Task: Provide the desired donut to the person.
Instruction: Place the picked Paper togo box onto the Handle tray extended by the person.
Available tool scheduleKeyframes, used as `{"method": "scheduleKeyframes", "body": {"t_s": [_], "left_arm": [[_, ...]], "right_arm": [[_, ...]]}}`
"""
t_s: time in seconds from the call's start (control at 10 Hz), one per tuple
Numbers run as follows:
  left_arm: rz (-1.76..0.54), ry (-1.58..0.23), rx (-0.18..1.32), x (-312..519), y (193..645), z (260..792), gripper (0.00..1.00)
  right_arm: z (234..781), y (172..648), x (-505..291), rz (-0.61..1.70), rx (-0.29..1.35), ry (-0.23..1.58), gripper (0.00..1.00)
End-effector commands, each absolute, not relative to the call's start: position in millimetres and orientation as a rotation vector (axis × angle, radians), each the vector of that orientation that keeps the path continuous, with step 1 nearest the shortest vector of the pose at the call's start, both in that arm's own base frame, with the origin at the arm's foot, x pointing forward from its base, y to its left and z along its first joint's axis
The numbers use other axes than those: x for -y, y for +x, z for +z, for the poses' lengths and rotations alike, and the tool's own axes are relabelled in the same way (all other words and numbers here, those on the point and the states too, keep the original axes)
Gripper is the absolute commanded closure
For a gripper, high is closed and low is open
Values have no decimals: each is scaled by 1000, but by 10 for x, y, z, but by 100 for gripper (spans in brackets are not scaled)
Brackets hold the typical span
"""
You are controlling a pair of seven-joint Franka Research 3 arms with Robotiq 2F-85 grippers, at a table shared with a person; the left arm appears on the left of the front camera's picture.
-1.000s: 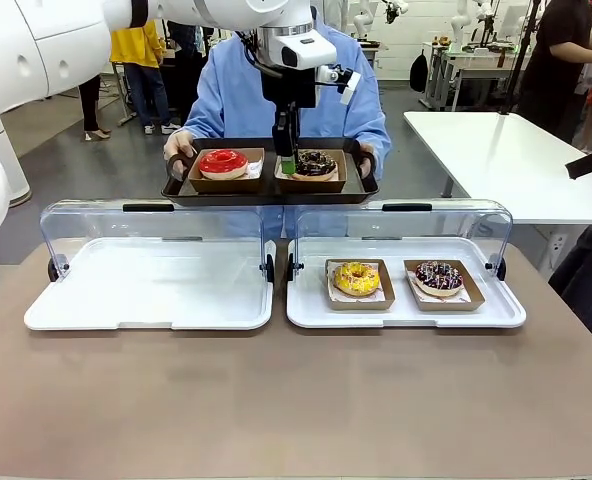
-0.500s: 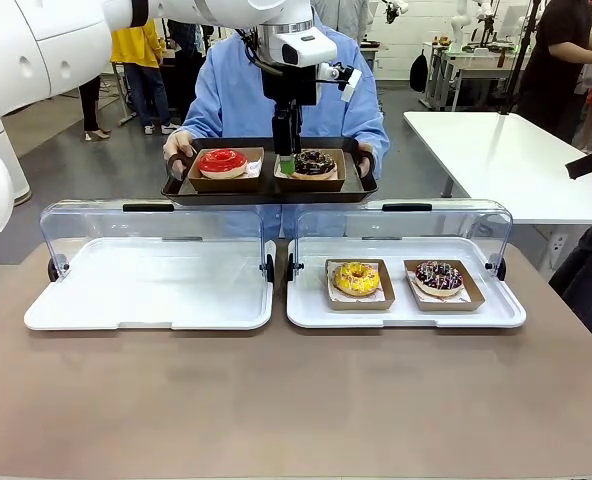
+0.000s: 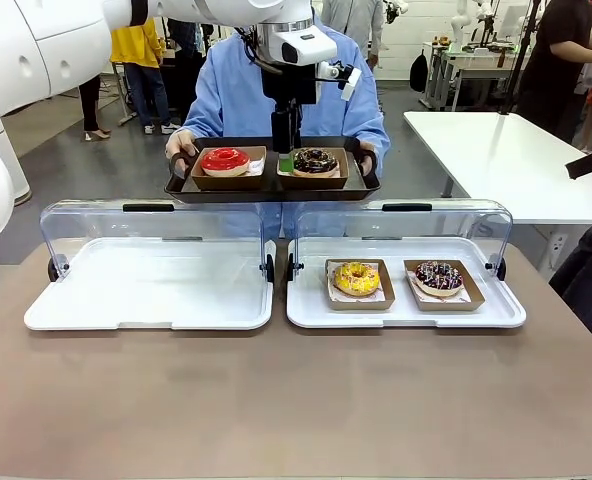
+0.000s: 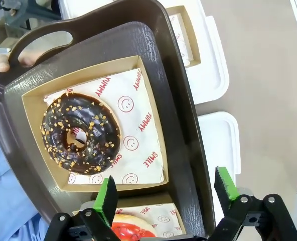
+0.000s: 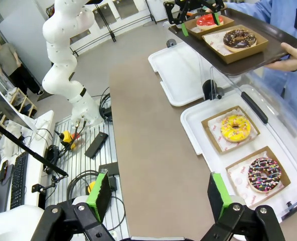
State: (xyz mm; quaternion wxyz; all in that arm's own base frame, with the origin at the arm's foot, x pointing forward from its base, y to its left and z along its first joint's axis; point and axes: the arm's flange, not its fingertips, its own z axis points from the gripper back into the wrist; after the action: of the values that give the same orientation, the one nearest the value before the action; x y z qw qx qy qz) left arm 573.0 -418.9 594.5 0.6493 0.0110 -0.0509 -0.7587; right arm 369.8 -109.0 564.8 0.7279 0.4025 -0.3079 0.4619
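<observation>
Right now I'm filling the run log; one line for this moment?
left gripper: open over tray | chocolate donut: on tray | right gripper: open

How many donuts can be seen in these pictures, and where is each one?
4. On the dark tray held by the person: a red donut and a chocolate donut. In the right white case on the table: a yellow donut and a sprinkled chocolate donut.

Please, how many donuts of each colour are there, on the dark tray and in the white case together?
Red donut: 1
Chocolate donut with nut bits: 1
Yellow donut: 1
Dark donut with coloured sprinkles: 1
Total: 4
</observation>
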Motion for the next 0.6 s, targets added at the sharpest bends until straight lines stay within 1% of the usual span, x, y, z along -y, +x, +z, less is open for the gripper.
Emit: {"method": "scheduleKeyframes", "body": {"t_s": [0.0,0.1,0.2,0.4,0.5], "left_arm": [[-1735,12,120,4157,5668,6075,0],[-1745,22,132,4099,5600,6098,0],[-1764,23,153,3942,5439,6138,0],[-1826,26,150,3482,5163,6102,0],[-1814,17,153,3216,5014,6050,0]], "right_arm": [[5646,3697,1076,1028,693,901,0],[5646,3697,1076,1028,693,901,0],[5646,3697,1076,1028,693,901,0],[5646,3697,1076,1028,693,901,0],[5646,3697,1076,1028,693,901,0]]}}
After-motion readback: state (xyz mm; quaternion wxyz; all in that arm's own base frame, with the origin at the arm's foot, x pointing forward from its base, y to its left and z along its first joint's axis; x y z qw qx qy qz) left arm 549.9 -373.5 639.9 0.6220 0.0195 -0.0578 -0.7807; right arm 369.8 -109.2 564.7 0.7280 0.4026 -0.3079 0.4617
